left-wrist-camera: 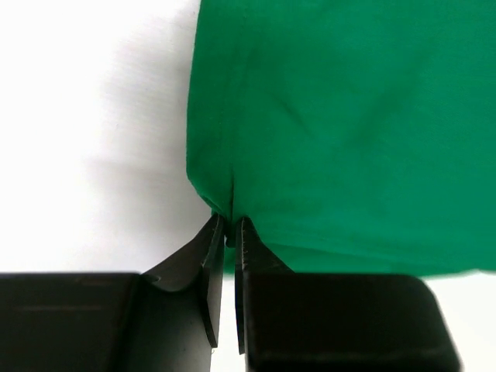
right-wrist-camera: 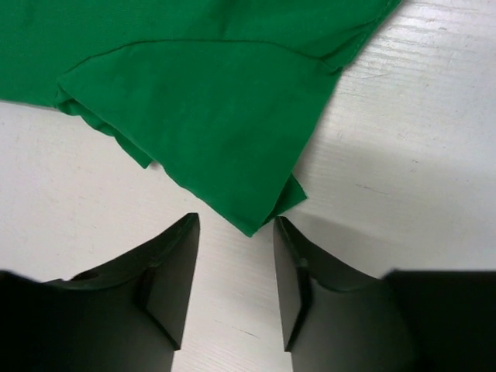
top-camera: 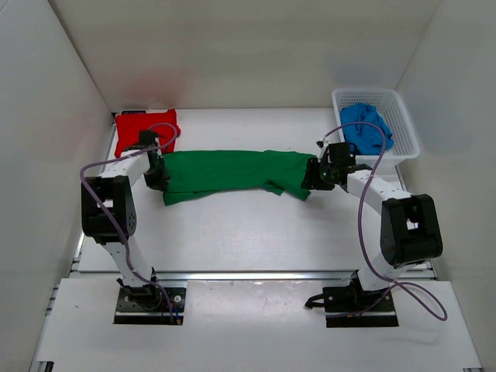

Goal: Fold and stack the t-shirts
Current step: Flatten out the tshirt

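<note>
A green t-shirt (top-camera: 232,174) lies stretched in a long band across the middle of the table. At its left end my left gripper (top-camera: 160,178) has its jaws pinched on a small fold of the green cloth (left-wrist-camera: 325,116) at the shirt's corner, as the left wrist view (left-wrist-camera: 229,223) shows. My right gripper (top-camera: 311,177) sits at the shirt's right end, open; the pointed corner of the green cloth (right-wrist-camera: 232,116) lies on the table just ahead of its fingertips (right-wrist-camera: 235,223), not between them. A red t-shirt (top-camera: 143,132) lies folded at the back left. A blue t-shirt (top-camera: 364,128) sits crumpled in the basket.
A white mesh basket (top-camera: 404,124) stands at the back right, just behind the right arm. White walls close in the table on the left, back and right. The arms' bases and a metal rail (top-camera: 256,273) run along the near edge.
</note>
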You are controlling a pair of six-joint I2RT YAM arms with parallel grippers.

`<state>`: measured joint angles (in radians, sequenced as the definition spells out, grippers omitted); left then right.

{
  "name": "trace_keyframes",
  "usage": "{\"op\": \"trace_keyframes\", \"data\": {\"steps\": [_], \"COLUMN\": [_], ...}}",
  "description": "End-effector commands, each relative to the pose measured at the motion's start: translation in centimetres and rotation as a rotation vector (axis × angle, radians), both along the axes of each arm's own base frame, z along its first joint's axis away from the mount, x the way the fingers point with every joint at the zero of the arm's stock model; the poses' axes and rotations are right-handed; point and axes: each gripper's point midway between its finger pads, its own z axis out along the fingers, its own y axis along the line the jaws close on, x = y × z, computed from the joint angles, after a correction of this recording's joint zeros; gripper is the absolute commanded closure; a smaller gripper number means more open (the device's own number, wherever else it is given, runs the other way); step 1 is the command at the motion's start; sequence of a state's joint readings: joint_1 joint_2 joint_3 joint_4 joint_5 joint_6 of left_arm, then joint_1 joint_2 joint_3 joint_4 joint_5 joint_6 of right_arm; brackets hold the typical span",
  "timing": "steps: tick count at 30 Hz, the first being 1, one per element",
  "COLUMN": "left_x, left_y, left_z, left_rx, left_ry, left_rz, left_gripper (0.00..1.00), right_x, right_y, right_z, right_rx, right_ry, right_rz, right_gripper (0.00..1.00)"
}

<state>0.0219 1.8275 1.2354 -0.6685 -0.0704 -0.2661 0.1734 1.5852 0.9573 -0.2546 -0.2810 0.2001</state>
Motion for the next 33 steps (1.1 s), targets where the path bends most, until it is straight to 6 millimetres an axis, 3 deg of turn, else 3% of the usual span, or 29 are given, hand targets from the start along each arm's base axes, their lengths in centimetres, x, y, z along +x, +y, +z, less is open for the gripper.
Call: {"op": "trace_keyframes", "data": {"steps": [1,4,8,13,15,17,18,19,20,23,24,29,30,32,33], "left_x": [2.3,2.5,3.0,3.1,3.3,3.1,2.9,3.0,2.9,2.7,2.6,2.2,1.8,1.8,2.0], "left_y": [-0.5,-2.6,-3.1,-3.7,-3.5,-3.4,-3.2,-3.3,-3.2,-3.0,-3.1,-2.6,-2.4,-2.5,-2.4], "left_z": [6.5,8.5,11.0,11.9,12.2,12.1,11.7,11.8,11.5,11.0,10.9,9.9,9.1,8.0,8.0], "left_rx": [-0.021,-0.046,-0.057,-0.074,-0.075,-0.078,-0.083,-0.080,-0.080,-0.074,-0.075,-0.070,-0.074,-0.072,-0.066], "left_ry": [-0.166,-0.200,-0.260,-0.275,-0.289,-0.291,-0.283,-0.292,-0.283,-0.268,-0.265,-0.252,-0.227,-0.214,-0.219], "left_rz": [-0.002,-0.048,-0.053,-0.067,-0.061,-0.049,-0.043,-0.042,-0.041,-0.043,-0.046,-0.046,-0.033,-0.036,-0.038], "left_gripper": [0.82,0.98,1.00,1.00,1.00,0.86,0.72,0.72,0.87,0.93,1.00,1.00,0.99,0.63,0.61], "right_x": [1.1,0.9,0.6,0.5,0.6,0.7,0.7,0.9,1.0,0.9,0.9,0.8,0.7,0.8,0.9], "right_y": [-0.5,-0.4,0.5,1.3,1.3,1.2,1.2,1.2,1.0,1.1,1.2,1.8,2.1,2.0,2.0], "right_z": [-0.1,-1.3,-2.7,-1.9,-0.4,0.6,0.6,1.3,1.3,1.2,1.0,1.2,1.3,1.3,1.5], "right_rx": [-0.008,-0.005,0.021,0.081,0.100,0.114,0.118,0.133,0.139,0.134,0.137,0.142,0.142,0.147,0.144], "right_ry": [-0.018,0.015,0.055,0.053,0.010,-0.027,-0.028,-0.047,-0.036,-0.029,-0.020,-0.027,-0.030,-0.029,-0.033], "right_rz": [-0.023,-0.037,-0.021,-0.006,-0.018,-0.019,-0.017,-0.012,-0.024,-0.008,-0.007,0.006,0.012,0.007,0.006], "right_gripper": [0.58,0.54,0.55,0.97,0.99,1.00,1.00,0.98,0.97,1.00,1.00,1.00,1.00,1.00,1.00]}}
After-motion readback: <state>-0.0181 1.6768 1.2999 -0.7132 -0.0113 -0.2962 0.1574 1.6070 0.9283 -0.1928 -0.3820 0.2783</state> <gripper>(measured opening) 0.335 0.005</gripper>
